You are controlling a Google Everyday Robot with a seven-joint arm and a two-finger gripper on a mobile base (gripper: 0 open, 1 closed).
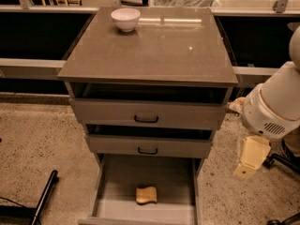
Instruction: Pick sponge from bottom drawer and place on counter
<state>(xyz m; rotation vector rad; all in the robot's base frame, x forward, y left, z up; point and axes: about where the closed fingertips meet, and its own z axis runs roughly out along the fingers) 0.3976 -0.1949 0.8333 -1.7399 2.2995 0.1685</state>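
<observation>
Sponge [146, 194] in bottom drawer [118, 187], claw [247, 168] at right

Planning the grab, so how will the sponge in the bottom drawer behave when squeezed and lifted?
The sponge looks like soft wavy-edged foam, so it probably squashes under a grip. Small and lying flat in the bottom drawer, it is likely light and won't roll. The gripper hangs right of the cabinet, away from it.

Tool [245, 170] right of bottom drawer [164, 177]
</observation>
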